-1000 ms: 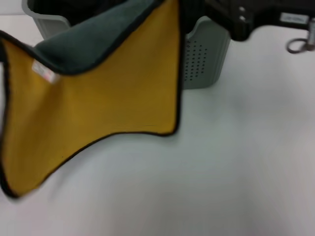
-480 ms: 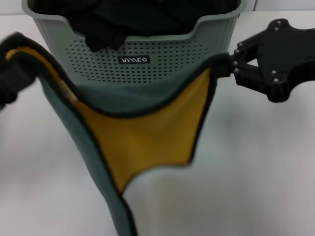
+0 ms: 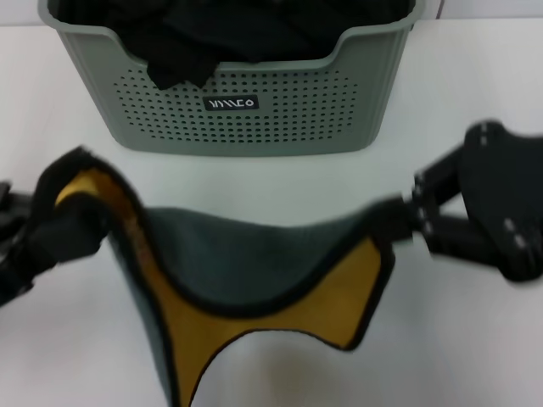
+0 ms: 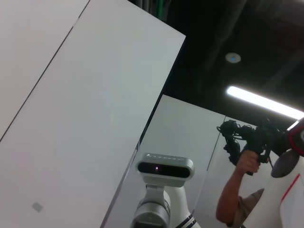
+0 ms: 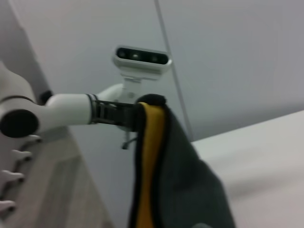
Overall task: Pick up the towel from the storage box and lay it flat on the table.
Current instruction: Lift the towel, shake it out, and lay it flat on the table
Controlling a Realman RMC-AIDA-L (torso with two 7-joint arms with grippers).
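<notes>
One towel (image 3: 254, 271), teal face up with yellow showing below, is held stretched above the table (image 3: 475, 102) by its corners, clamped by the left gripper (image 3: 72, 225) and right gripper (image 3: 403, 220), in front of one storage box (image 3: 246, 119) filled with black cloths (image 3: 212, 34).

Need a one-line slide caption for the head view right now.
Both grippers, left and right, stretch the towel above the table, before the storage box.

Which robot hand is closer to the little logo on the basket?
Hard to call. The left gripper holds the towel left of the logo; the right gripper right of it.
</notes>
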